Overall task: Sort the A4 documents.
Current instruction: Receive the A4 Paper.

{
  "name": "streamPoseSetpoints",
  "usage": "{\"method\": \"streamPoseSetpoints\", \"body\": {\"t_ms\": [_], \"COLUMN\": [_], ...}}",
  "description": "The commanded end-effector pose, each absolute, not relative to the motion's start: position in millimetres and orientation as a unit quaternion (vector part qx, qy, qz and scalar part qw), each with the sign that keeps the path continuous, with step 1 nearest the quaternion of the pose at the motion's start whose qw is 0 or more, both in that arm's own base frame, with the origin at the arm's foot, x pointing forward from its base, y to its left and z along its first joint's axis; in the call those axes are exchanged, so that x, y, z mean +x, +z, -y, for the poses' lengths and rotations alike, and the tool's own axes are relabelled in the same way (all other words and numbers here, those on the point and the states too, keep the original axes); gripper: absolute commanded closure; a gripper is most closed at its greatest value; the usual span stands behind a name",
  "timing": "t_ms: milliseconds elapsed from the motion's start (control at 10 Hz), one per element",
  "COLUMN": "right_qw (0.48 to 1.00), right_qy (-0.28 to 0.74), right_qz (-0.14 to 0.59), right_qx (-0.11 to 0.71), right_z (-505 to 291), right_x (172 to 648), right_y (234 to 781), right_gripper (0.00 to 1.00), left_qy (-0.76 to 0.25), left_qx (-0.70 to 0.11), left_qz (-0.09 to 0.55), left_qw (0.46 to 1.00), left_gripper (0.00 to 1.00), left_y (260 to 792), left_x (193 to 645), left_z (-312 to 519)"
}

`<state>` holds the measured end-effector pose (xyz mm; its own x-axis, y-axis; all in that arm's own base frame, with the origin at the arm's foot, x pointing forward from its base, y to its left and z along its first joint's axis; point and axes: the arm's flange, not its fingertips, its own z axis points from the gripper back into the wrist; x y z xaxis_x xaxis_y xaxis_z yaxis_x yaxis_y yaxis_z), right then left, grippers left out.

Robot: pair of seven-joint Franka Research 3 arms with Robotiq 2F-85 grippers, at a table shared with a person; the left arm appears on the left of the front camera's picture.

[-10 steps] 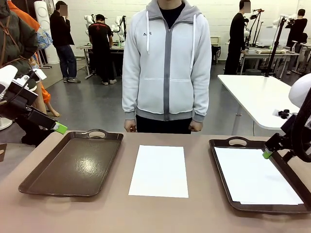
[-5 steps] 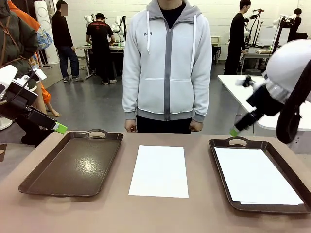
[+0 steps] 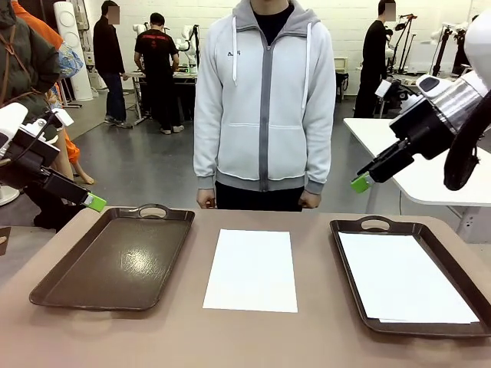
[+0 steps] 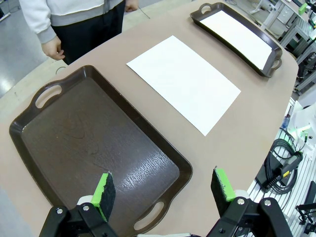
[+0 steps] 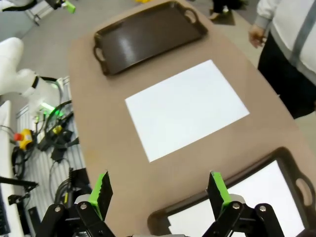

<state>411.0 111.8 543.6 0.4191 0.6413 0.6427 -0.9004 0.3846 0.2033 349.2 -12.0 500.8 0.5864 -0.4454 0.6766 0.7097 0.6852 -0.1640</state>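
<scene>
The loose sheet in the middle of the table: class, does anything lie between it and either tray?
Nothing visible does. The sheet lies flat on bare table, with open tabletop between it and the left tray and the right tray.

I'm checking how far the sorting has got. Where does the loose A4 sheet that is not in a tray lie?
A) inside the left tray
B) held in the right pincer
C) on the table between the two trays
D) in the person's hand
C: the loose sheet lies flat on the table between the left tray and the right tray, touching neither.
</scene>
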Motion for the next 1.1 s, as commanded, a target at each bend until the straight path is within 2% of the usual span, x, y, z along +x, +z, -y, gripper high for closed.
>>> {"method": "streamPoseSetpoints", "body": {"t_ms": [0,400,900,1000], "right_qw": [0.805,0.802,0.806,0.826], "right_qy": [0.47,0.452,0.451,0.432], "right_qz": [0.211,0.192,0.18,0.185], "right_qx": [0.293,0.34,0.338,0.312], "right_z": [-95.0,-74.1,-73.4,-73.8], "right_x": [420.2,420.5,418.8,417.2], "right_y": [539.7,544.3,537.9,531.4], "right_gripper": [0.0,0.0,0.0,0.0], "left_qy": [-0.341,-0.341,-0.341,-0.341], "left_qx": [-0.221,-0.221,-0.221,-0.221], "left_qz": [0.312,0.312,0.312,0.312], "left_qw": [0.859,0.859,0.859,0.859], "left_gripper": [0.0,0.0,0.0,0.0], "left_y": [499.0,499.0,499.0,499.0], "left_x": [350.3,350.3,350.3,350.3], "left_z": [10.1,10.1,10.1,10.1]}}
